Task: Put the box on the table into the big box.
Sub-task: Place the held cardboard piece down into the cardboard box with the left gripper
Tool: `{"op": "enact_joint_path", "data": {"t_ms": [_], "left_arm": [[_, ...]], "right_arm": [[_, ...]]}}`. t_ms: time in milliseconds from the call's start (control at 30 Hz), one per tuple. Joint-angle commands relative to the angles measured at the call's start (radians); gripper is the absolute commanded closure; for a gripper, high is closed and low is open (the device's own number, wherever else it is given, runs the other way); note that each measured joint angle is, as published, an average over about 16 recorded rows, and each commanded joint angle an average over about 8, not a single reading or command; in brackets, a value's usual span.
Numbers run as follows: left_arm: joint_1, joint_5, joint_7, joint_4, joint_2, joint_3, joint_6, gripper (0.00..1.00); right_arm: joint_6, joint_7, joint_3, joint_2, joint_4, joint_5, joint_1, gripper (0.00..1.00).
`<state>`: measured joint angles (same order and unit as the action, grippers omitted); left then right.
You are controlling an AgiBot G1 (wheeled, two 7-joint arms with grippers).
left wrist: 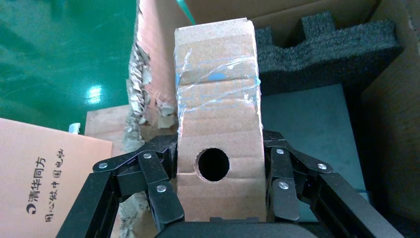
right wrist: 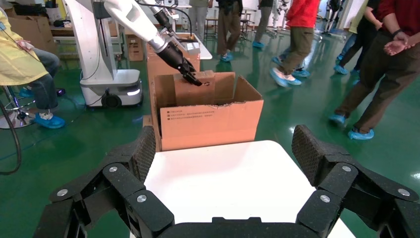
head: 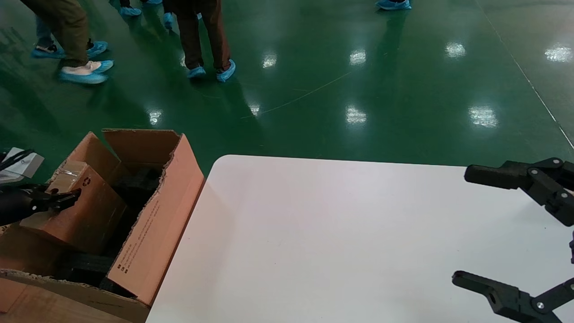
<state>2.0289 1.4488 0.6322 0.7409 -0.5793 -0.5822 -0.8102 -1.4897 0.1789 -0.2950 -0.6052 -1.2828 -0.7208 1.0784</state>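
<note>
My left gripper (head: 67,197) (left wrist: 218,144) is shut on the box (head: 83,211) (left wrist: 218,114), its fingers (left wrist: 163,198) pressed on both sides of the narrow face with the round hole. The taped, scuffed box is held tilted inside the open top of the big box (head: 154,224) (left wrist: 396,124) (right wrist: 213,124), over black foam (left wrist: 327,49). The big box stands on the floor at the left edge of the white table (head: 336,233) (right wrist: 218,183). My right gripper (head: 462,224) (right wrist: 224,144) hangs open over the table's right side, holding nothing.
Several people in blue shoe covers (head: 210,72) walk on the green floor (head: 358,67) beyond the table. A white wheeled machine base (right wrist: 106,84) and a seated person in yellow (right wrist: 25,64) are past the big box. More cardboard (left wrist: 44,173) lies beside the big box.
</note>
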Motion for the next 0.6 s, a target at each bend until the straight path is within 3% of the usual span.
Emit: {"op": "enact_joint_path", "data": {"t_ms": [33,600], "left_arm": [[-0.013,-0.009,0.004,0.004,-0.004,0.010,0.009,1.00],[-0.206,-0.040,-0.047,-0.087,-0.037,0.094,0.050,1.00]], "right_arm": [[0.000,0.000,0.000,0.000,0.000,0.000,0.000,0.00],[0.000,-0.001,-0.001,0.000,0.000,0.001,0.000,0.00]]}}
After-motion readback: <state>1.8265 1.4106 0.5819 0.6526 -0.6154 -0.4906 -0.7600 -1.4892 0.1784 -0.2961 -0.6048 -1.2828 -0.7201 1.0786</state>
